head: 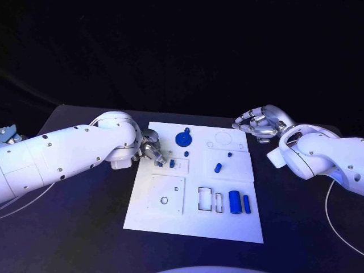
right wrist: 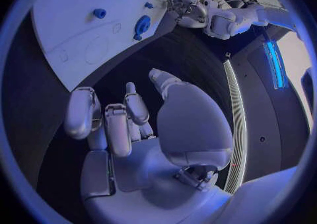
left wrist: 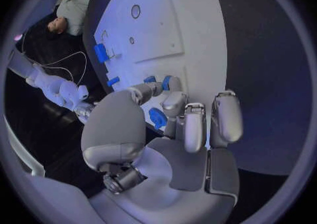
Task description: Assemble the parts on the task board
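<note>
The white task board (head: 157, 219) was seen flat at the middle of the black table (head: 75, 233), with small blue parts scattered over it: a round disc-shaped part (head: 183, 138) near the far edge, a short peg (head: 218, 167) at mid-board, and two cylinders lying on their sides near the front. The left hand (head: 152, 149) was held at the board's left edge, its fingers (left wrist: 193, 127) curled beside a small blue part (head: 172, 163); whether that part was pinched could not be told. The right hand (head: 260, 124) was kept off the board's far right corner, fingers loosely curled on nothing. The parts were judged light, rigid and smooth, best pinched across their sides.
</note>
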Available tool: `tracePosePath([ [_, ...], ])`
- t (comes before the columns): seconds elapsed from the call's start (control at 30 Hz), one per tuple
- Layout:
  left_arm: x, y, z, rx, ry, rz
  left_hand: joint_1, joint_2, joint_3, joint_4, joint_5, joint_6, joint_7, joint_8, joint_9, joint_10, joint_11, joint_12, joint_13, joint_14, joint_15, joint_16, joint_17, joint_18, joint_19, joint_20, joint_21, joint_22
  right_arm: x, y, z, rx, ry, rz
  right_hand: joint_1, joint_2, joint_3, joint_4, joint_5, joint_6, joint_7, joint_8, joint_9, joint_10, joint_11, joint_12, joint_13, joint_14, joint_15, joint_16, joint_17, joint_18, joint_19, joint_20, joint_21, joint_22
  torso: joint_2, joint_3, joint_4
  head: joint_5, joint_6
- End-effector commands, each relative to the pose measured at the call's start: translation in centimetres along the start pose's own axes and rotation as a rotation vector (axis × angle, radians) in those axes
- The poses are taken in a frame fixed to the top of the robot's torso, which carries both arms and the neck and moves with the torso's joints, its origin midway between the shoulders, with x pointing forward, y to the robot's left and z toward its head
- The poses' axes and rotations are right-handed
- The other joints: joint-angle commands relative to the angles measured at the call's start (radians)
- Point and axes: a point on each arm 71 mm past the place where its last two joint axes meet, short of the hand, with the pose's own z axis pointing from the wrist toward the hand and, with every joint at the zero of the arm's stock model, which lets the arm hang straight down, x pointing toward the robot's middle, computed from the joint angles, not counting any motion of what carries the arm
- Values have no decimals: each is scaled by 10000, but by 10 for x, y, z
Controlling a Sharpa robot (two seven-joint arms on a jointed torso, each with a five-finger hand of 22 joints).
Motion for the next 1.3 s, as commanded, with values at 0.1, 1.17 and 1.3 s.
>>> tracePosePath([
  [0.1, 5, -1, 2, 29, 397, 124, -110, -36, -214, 95, -64, 35, 0, -67, -39, 63, 8, 59, 25, 1011, -58, 42, 2459, -54, 53, -8, 46, 24, 1, 1, 0, -121, 125, -28, -38, 50, -27, 61, 39, -69, 4, 42, 9, -29, -25, -35, -19, 600, -85, -39, 633, 197, -63, -15, -76, -21, -11, 9, -1, -3, -10],
  [1.17, -3, 4, -5, 220, -223, -206, -140, -224, -2140, 1253, -91, 144, 32, -185, -295, -5, 37, -51, -36, 994, -41, 17, 2394, -35, 6, -6, -20, -55, 0, 0, 0, -122, 89, -17, -135, 25, -105, 158, 32, -91, 4, 53, 4, -44, -23, -47, -40, 599, -82, -45, 628, 209, -91, -15, -138, -59, -6, -4, 2, -49, 43],
  [1.3, -5, 3, -8, 424, -310, -487, -70, -286, -2328, 1330, -75, 56, 62, -220, -320, -158, 62, -257, -328, 937, -28, -66, 2181, 7, -130, 2, -111, -252, 1, 0, 0, -111, 97, -18, -135, 25, -105, 158, 32, -91, 4, 53, 4, -44, -23, -47, -40, 599, -82, -45, 628, 209, -91, -15, -138, -59, -16, -3, 13, -61, 72],
])
